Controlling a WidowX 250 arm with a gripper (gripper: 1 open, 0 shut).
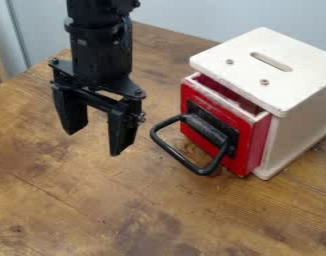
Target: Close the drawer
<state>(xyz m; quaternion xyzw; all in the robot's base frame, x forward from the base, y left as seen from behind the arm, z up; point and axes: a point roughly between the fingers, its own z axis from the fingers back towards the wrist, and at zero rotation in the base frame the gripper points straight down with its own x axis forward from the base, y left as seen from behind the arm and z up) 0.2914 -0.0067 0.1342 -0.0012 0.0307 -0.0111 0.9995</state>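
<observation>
Drawer (pixel 222 122) protrudes partly from wooden box (pixel 279 85), red front toward gripper (pixel 99 125). Gripper spread wide, empty, left of black loop handle (pixel 193 150). Drawer looks light, rigid; probably slides freely. Push the flat red front rather than grasp handle.

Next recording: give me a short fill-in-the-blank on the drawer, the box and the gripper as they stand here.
1. The drawer has a ____ front and sticks partly out of the box.
2. The loop handle on the drawer is ____ in colour.
3. The gripper has its fingers ____ and holds nothing.
4. The gripper stands to the ____ of the handle in the picture.

Missing words: red; black; open; left
</observation>
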